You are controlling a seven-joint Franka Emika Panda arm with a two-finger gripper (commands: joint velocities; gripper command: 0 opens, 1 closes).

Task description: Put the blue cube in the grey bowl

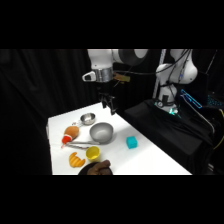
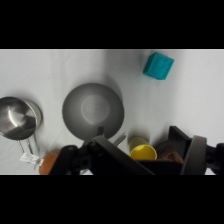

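blue cube (image 1: 131, 142) (image 2: 159, 66) sits on white table (image 1: 150, 162), near grey bowl (image 1: 102, 132) (image 2: 93, 110) but apart. gripper (image 1: 109, 106) hangs above table's far edge; can't tell if open/shut.

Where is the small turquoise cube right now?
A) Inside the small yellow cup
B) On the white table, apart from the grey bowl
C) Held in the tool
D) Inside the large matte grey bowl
B: the small turquoise cube sits on the white table, apart from the empty large matte grey bowl.
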